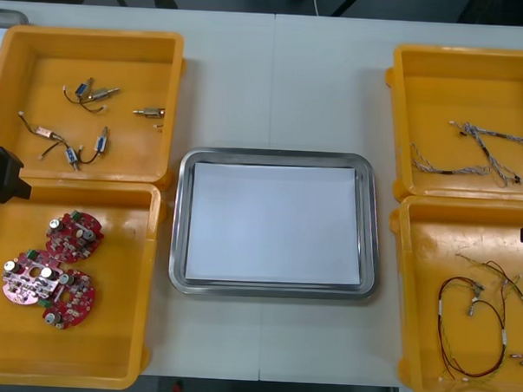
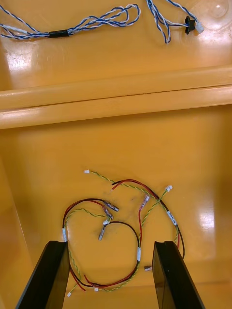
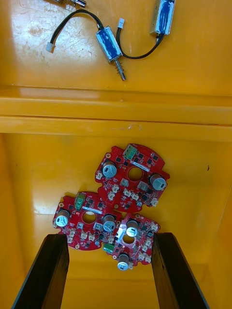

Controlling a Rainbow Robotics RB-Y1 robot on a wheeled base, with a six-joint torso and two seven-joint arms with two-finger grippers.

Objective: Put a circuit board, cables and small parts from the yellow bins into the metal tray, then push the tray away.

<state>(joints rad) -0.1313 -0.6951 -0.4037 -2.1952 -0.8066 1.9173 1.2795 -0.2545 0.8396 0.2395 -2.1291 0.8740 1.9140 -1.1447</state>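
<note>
The metal tray (image 1: pixel 181 218), white inside, lies at the table's middle with nothing in it. Three round red circuit boards (image 1: pixel 50 269) overlap in the near left yellow bin (image 1: pixel 117 329). My left gripper (image 3: pixel 111 273) hangs open above them, and the nearest two boards (image 3: pixel 104 229) sit just ahead of its fingers (image 3: pixel 48 270). My right gripper (image 2: pixel 110 275) hangs open over the red and yellow cables (image 2: pixel 121 227) in the near right bin (image 1: pixel 431 281). Part of the cable loop lies between its fingers (image 2: pixel 171 275).
The far left bin (image 1: pixel 24 64) holds small metal parts (image 1: pixel 72 149) on black leads. Twisted blue and white cables (image 1: pixel 480 153) lie in the far right bin (image 1: pixel 423 81). Bin walls stand close around both grippers. Bare table lies beyond and in front of the tray.
</note>
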